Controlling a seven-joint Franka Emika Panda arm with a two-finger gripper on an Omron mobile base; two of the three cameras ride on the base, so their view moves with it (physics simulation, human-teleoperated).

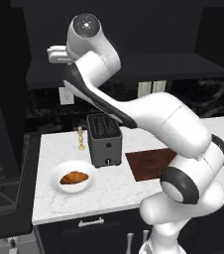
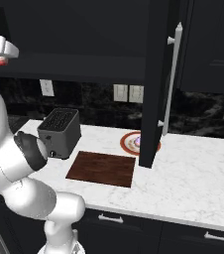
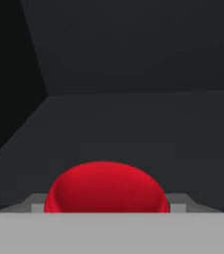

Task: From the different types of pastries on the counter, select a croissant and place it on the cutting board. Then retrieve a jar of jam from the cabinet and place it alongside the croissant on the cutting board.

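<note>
One jar of jam (image 3: 106, 188), red lid up, sits right at the gripper (image 2: 0, 60) inside the cabinet (image 3: 134, 74); finger state unclear. Lift straight before retreating toward the cutting board (image 2: 102, 168).

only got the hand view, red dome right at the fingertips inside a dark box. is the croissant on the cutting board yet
Observer: No. The croissant lies on a white plate, left of the toaster.
Operator: so the board is bare
Observer: Yes, the cutting board has nothing on it; it lies on the counter right of the toaster.
Operator: where is the hand in the room
Observer: The gripper is up at the dark upper cabinet, higher than the toaster.
</note>
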